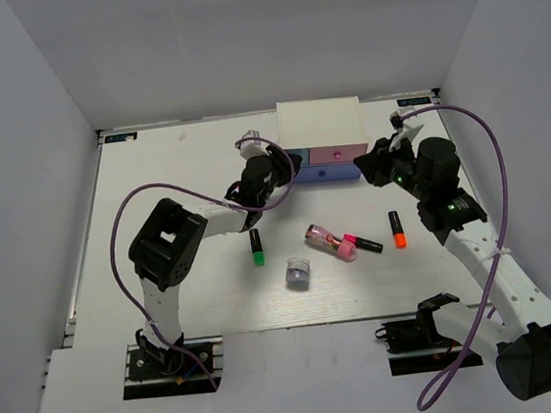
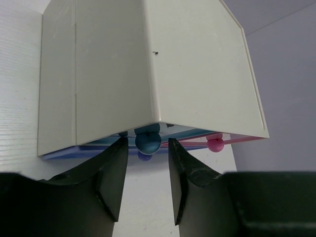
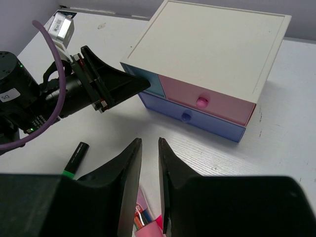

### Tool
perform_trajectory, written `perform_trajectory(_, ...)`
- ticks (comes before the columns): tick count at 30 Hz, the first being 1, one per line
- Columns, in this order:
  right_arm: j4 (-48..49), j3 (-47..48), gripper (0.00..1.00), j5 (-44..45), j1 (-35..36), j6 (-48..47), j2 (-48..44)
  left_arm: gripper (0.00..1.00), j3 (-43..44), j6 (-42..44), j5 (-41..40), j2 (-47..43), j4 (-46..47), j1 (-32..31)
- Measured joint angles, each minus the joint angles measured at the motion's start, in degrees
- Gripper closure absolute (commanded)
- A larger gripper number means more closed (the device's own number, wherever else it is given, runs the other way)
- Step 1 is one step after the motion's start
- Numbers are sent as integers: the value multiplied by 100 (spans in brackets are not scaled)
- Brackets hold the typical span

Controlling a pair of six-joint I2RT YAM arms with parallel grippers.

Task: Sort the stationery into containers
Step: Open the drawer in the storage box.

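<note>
The white cabinet [image 1: 319, 121] stands at the back middle, with a light blue drawer [image 1: 297, 155], a pink drawer [image 1: 337, 153] and a violet-blue drawer [image 1: 331, 171]. My left gripper [image 1: 281, 162] is open, its fingertips [image 2: 121, 148] either side of the light blue drawer's knob [image 2: 147, 140] without clamping it. My right gripper [image 1: 368, 167] hovers by the cabinet's right front, jaws a narrow gap apart and empty [image 3: 149, 143]. On the table lie a green-capped marker [image 1: 256, 248], a lavender-grey roll [image 1: 297, 272], a pink-and-clear tube [image 1: 322, 237], a pink-capped marker [image 1: 360, 245] and an orange-capped marker [image 1: 396, 229].
White walls enclose the table on the left, back and right. The left arm's purple cable [image 1: 120, 223] loops over the left side, and the right arm's cable [image 1: 491, 144] arcs at the right. The arm bases [image 1: 169, 361] sit at the near edge.
</note>
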Motion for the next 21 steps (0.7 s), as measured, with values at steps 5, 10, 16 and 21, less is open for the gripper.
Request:
perform_trajectory(5,7,-2,74,2,-22,28,-4,57,2,48,-61,0,26,-28)
perform_trajectory(10,35,-87,74,0,-22,48,-24,63,2,105,-66,2,52,-44)
perform_trajectory(16,44,-127,74,0,-26,52,-24,76,2,179,-98,4,52,-81)
perform_trajectory(21,44,-157,74,-2,-35,55,-26,80,2,225,-111,4,70,-114)
